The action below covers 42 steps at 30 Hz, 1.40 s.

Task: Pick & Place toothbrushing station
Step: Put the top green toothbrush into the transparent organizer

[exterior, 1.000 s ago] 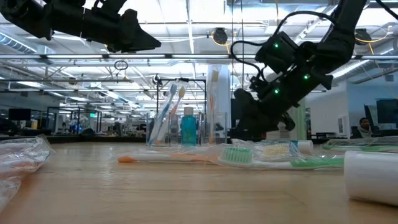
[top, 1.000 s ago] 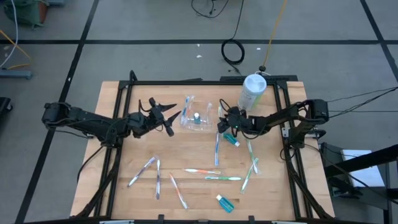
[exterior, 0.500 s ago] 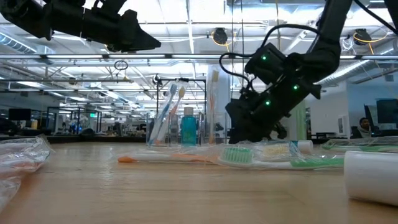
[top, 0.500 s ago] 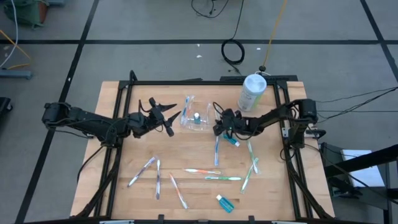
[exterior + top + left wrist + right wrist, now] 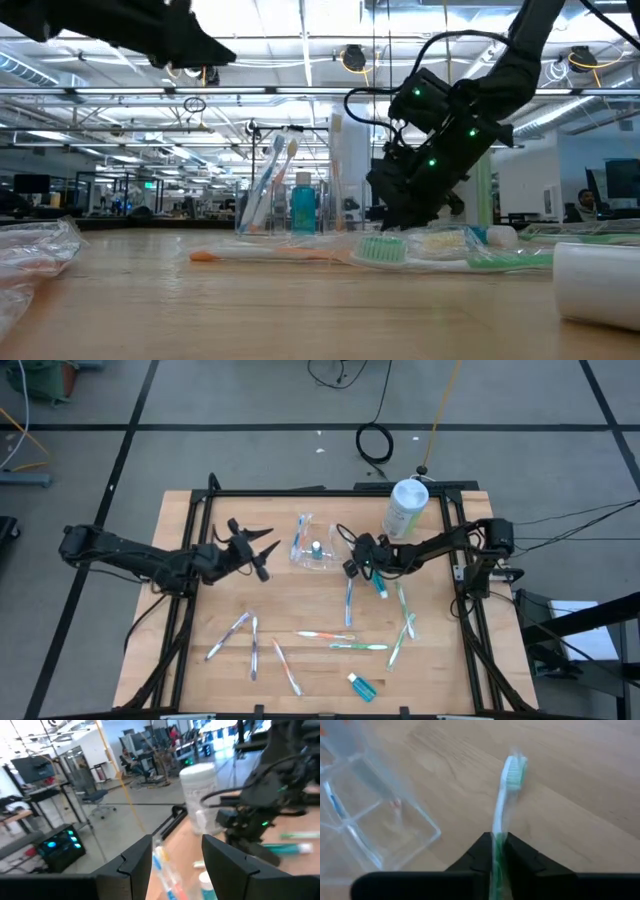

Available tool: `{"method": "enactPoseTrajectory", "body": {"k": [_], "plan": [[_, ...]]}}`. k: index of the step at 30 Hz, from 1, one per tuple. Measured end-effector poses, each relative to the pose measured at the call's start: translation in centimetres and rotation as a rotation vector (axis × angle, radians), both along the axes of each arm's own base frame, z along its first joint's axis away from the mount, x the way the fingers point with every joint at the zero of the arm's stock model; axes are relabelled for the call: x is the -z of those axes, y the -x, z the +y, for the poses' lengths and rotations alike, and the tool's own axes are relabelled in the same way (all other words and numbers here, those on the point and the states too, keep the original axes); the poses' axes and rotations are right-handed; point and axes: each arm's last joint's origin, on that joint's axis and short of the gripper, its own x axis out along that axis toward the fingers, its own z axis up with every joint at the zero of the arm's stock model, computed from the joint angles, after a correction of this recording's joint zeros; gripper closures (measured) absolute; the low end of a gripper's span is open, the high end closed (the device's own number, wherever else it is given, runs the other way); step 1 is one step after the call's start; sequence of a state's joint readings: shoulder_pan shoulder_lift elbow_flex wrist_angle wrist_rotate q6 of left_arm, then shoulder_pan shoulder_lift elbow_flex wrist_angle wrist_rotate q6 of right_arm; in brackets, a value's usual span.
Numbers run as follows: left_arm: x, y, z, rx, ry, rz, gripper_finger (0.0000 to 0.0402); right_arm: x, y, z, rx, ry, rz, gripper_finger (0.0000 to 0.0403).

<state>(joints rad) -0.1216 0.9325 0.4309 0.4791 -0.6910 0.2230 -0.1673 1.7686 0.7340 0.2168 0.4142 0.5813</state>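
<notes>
The toothbrushing station (image 5: 315, 548), a clear slotted holder with brushes and a blue tube in it, stands on the wood at the table's far middle; it also shows in the low view (image 5: 295, 195) and the right wrist view (image 5: 365, 820). Just right of it my right gripper (image 5: 350, 568) is low over the table and shut on a green-and-white toothbrush (image 5: 348, 600). Left of the station my left gripper (image 5: 260, 550) hangs open above the table, nothing between its fingers (image 5: 135, 865). My right gripper pinches the toothbrush's handle (image 5: 497, 842) between its two fingers, near the middle of the brush. The fingers slant down from the table's right. The brush runs on ahead of them toward the far edge, its green head (image 5: 380, 248) on the wood.
A tall white-and-green canister (image 5: 406, 507) stands at the far right. Several loose toothbrushes (image 5: 325, 635) and two toothpaste tubes (image 5: 362, 686) lie over the near half. A crumpled clear bag (image 5: 35, 250) sits near the low camera.
My right gripper has come down and closed on the toothbrush's handle. My left gripper has drawn back a little toward the table's left edge, still open.
</notes>
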Motion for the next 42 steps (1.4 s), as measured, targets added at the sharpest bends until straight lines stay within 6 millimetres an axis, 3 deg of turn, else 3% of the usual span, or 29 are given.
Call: {"method": "enactPoseTrajectory", "body": {"k": [3, 7, 14, 23, 28, 34, 42], "plan": [[-0.4, 0.8, -0.5, 0.032, 0.028, -0.016, 0.0225, -0.4, 0.2, 0.2, -0.015, 0.008, 0.006, 0.0389], [-0.8, 1.6, -1.2, 0.074, 0.044, -0.027, 0.0224, -1.9, 0.7, 0.6, -0.026, 0.014, 0.006, 0.0386], [-0.9, 2.0, -2.0, 0.133, 0.043, -0.021, 0.0224, -5.9, 1.1, 2.2, -0.074, 0.16, -0.076, 0.0387], [-0.8, 2.1, -2.4, 0.15, 0.031, -0.006, 0.0224, -11.3, 0.5, 5.3, -0.104, 0.453, -0.331, 0.0388], [-0.8, 2.1, -2.4, 0.151, 0.032, -0.008, 0.0224, -13.6, -1.0, 6.5, -0.29, 0.649, -0.552, 0.0388], [-0.9, 2.1, -2.4, 0.152, 0.009, 0.004, 0.0224, -13.0, -2.4, 6.2, -0.444, 0.835, -0.693, 0.0387], [-0.9, 2.1, -2.4, 0.152, 0.012, 0.002, 0.0225, -8.5, -4.1, 3.3, -0.417, 0.865, -0.648, 0.0387]]}}
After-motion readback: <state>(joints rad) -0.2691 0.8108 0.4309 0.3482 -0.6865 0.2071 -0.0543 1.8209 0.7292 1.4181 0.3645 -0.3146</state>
